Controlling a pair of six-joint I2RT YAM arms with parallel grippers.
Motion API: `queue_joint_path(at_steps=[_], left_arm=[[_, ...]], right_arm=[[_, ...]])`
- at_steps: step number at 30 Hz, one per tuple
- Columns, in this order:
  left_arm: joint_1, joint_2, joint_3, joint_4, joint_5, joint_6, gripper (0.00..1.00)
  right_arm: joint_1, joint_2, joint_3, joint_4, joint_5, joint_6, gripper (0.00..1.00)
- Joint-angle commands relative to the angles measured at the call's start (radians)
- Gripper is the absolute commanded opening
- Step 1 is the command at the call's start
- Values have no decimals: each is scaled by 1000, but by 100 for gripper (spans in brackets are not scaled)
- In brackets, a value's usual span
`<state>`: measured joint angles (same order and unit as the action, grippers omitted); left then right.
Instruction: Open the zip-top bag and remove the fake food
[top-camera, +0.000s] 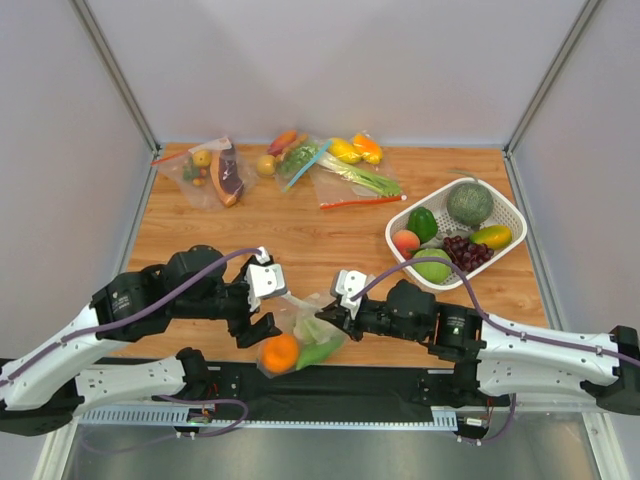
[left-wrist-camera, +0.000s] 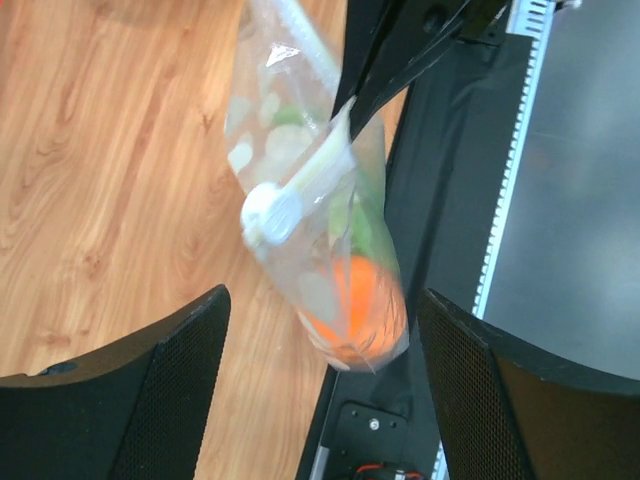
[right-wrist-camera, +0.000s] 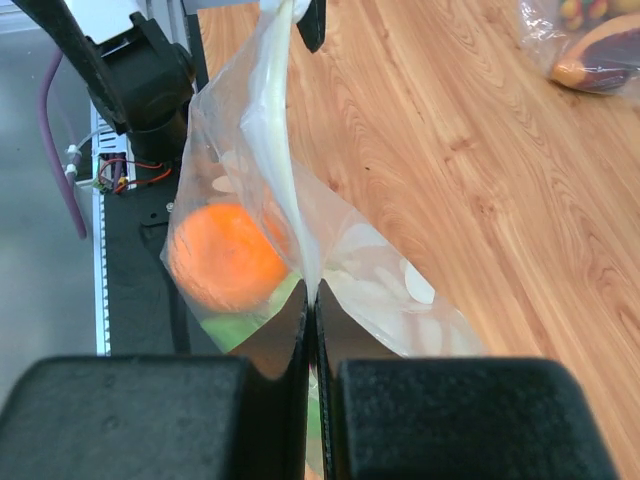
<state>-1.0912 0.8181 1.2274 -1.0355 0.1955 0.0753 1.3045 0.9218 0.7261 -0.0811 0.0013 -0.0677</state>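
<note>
- The right gripper (right-wrist-camera: 311, 320) has its fingers pressed tight together, pinching the whitish zip strip (right-wrist-camera: 281, 150) of the bag (right-wrist-camera: 360, 265).
- The left gripper (left-wrist-camera: 320, 310) is spread wide. Its two fingers stand on either side of the bag and touch nothing.
- The bag is held up between the two grippers at the near edge of the table (top-camera: 300, 225), its lower end over the black strip in front of the arm bases.
- A round white slider (left-wrist-camera: 270, 215) sits at the free end of the strip.
- Inside, the orange (right-wrist-camera: 225, 255) lies lowest, with the long green piece (top-camera: 318, 353) beside it and a pale lump above, probably the cauliflower (top-camera: 308, 327).
- Farther out are a white basket (top-camera: 515, 215) of fruit at the right and other filled bags (top-camera: 350, 178) along the far edge.
- Progress: only the first grip is in place. I cannot tell whether the seal has parted at all. All the food is inside, so the opening and the whole removal remain.
- Writing: none can be read. The bag shows only pale round dots, and there is no brand or label.
</note>
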Motion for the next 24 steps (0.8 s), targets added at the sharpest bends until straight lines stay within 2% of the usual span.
queue_joint_path(at_steps=[1,9,21,22,23,24], left_arm=[[1,-27,-45,103,-66,-20,82],[10,-135,-227,296,-114,-55,84],[42,-68,-239,402,-42,-54,84],[50,-50,-240,407,-33,-52,83],[56,-42,-240,410,-19,-49,78],[72,-36,-240,416,5,-46,57]], right_arm=[[4,-57,-19,20,59,12,0],[6,-118,-43,-3,26,26,0],[4,-120,-45,7,-21,52,0],[4,-121,-45,6,-20,54,0],[4,-124,-45,4,-17,52,0],[4,-133,-45,0,-14,51,0]])
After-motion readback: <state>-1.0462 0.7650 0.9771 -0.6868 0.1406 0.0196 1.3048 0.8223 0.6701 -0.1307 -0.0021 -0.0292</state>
